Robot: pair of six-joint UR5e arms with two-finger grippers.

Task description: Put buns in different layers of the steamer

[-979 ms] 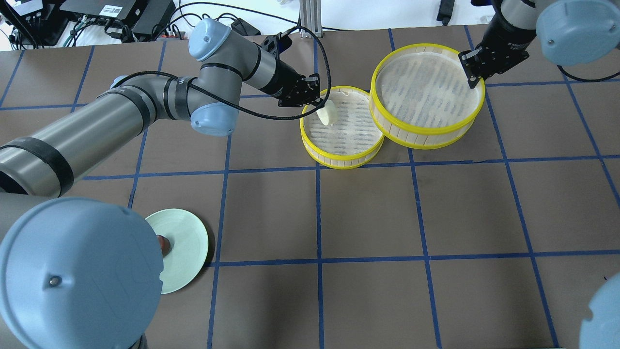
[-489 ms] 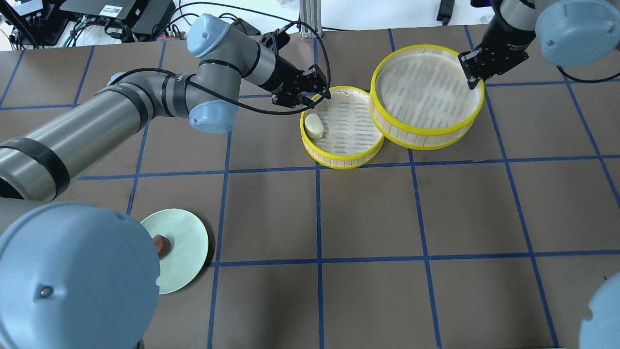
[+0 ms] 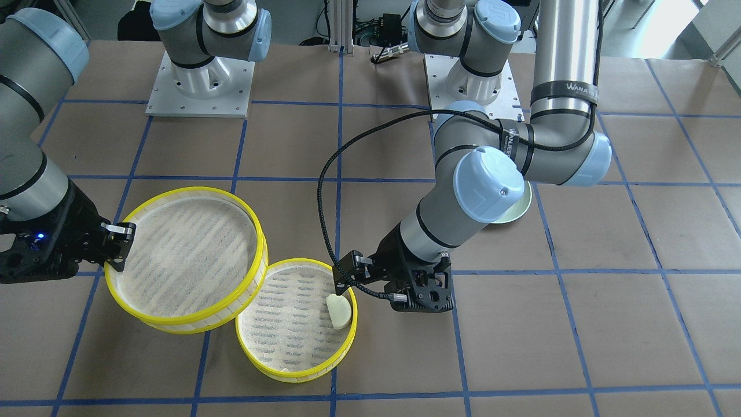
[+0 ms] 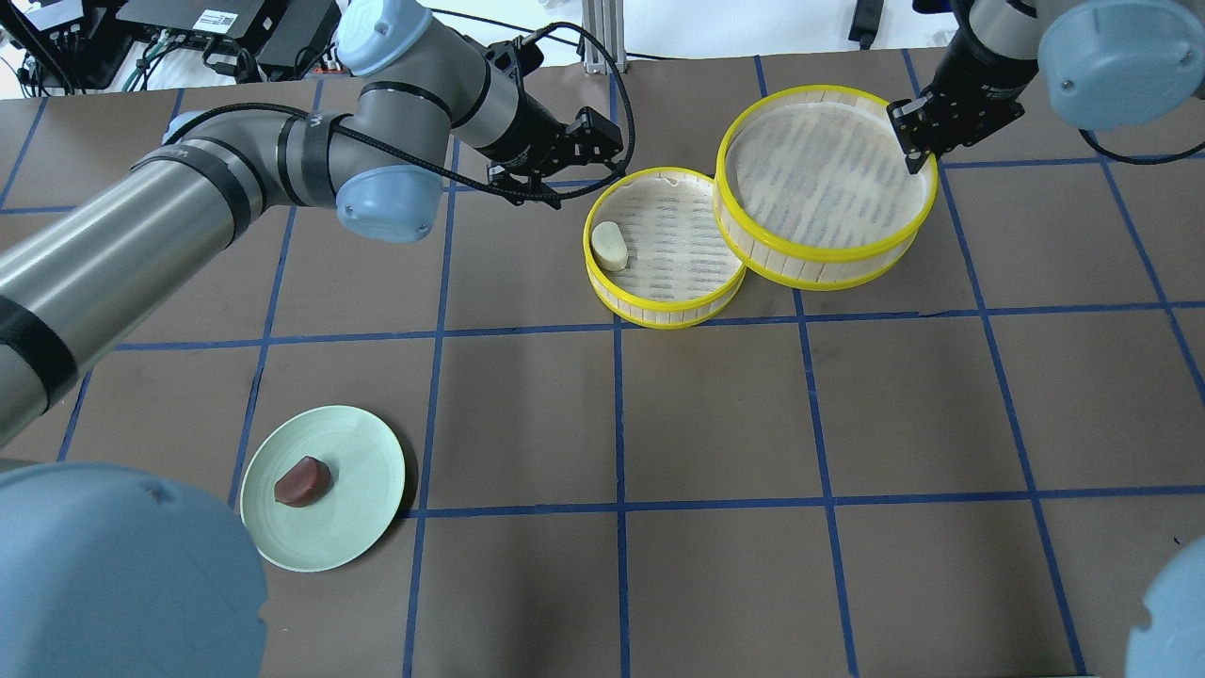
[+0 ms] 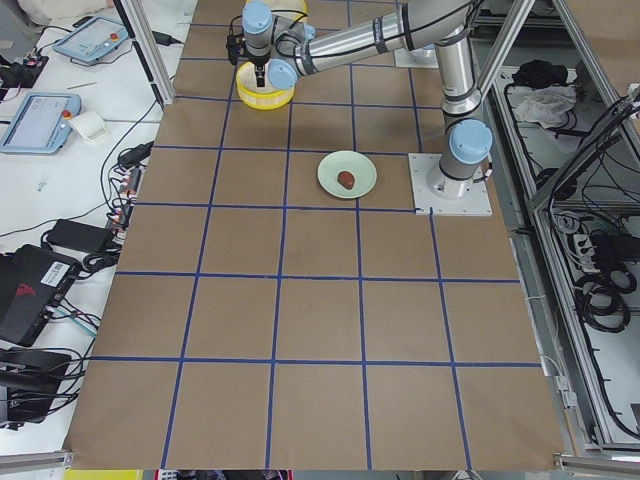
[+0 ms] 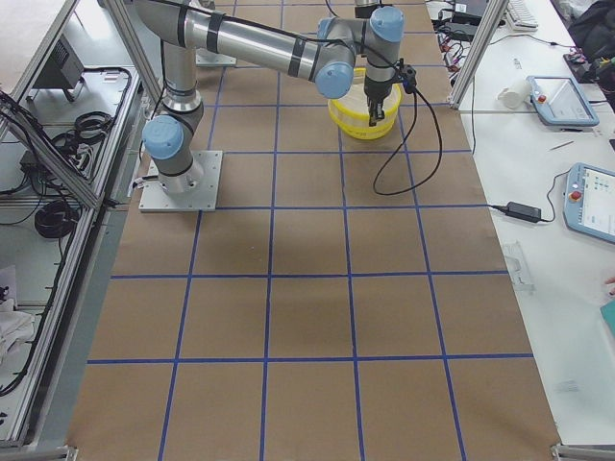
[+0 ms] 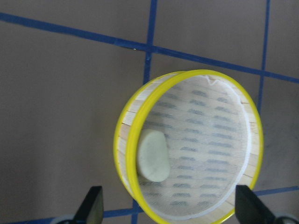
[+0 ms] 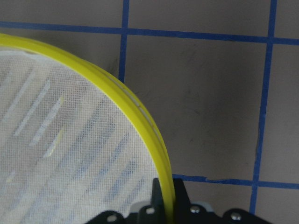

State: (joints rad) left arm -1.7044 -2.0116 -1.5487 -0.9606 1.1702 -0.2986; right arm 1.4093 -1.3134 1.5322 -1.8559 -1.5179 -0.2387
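1. Your left gripper (image 4: 579,165) is released and holds nothing. Its fingers are spread wide, just outside the lower tray (image 4: 659,318).
2. That tray's yellow wall stands between the fingers and the cream bun (image 4: 610,247). The bun lies on the slatted floor against the wall nearest the gripper.
3. A black cable (image 4: 633,104) loops from the wrist over the gripper.
4. On the tray's side away from the left gripper, the raised tray (image 4: 819,254) overlaps its rim and is tilted.
5. Your right gripper (image 4: 915,155) is clenched on the raised tray's far rim, which is pinched between its fingers.
6. The brown bun (image 4: 302,481) sits on the green plate (image 4: 362,513), well behind the left gripper and toward the robot's side of the table (image 4: 715,414).
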